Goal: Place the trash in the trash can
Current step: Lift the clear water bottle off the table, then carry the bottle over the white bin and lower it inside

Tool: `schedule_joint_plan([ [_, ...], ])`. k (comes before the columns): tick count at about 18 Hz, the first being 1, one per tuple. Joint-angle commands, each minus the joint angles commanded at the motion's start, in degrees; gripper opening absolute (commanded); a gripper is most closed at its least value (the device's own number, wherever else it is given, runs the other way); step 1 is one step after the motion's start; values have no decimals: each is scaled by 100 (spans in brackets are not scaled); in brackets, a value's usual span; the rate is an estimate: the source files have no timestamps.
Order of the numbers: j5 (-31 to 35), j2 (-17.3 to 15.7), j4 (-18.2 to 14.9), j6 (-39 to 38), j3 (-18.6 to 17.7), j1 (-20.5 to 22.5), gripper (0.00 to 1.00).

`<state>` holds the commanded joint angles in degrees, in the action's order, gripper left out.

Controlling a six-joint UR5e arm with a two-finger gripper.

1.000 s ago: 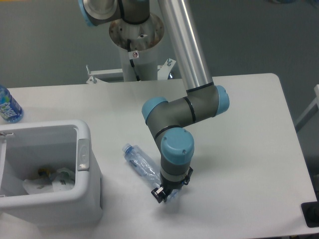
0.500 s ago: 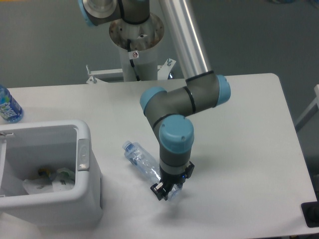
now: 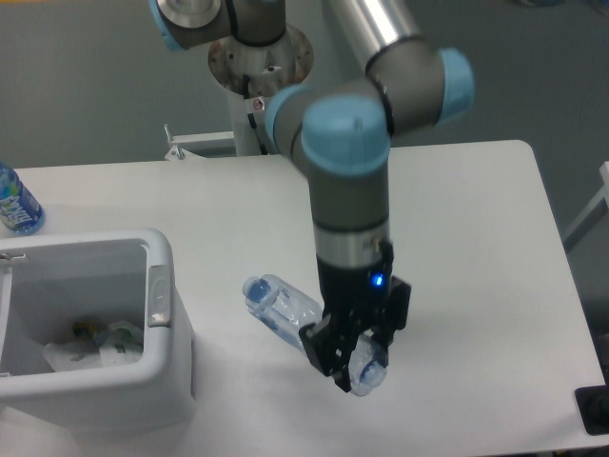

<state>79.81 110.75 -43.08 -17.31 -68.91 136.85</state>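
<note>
gripper (image 3: pixel 350 362) grips clear bottle (image 3: pixel 285 309) | wrapper (image 3: pixel 103 345) in bin (image 3: pixel 162 381) | print unreadable

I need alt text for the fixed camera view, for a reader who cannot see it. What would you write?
A robot arm's black claw grips a clear, bluish plastic bottle near its base, above a white table. To the left stands a boxy white plastic bin holding a crumpled white wrapper. A bottle with a bright blue label stands at the table's far left edge.
</note>
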Motion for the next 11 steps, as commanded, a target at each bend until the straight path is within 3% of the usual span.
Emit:
schedule_joint_plan([
  [5,-79,-326,168,0,132,-149,56],
  [11,-79,-326,291,9,167,-904,56],
])
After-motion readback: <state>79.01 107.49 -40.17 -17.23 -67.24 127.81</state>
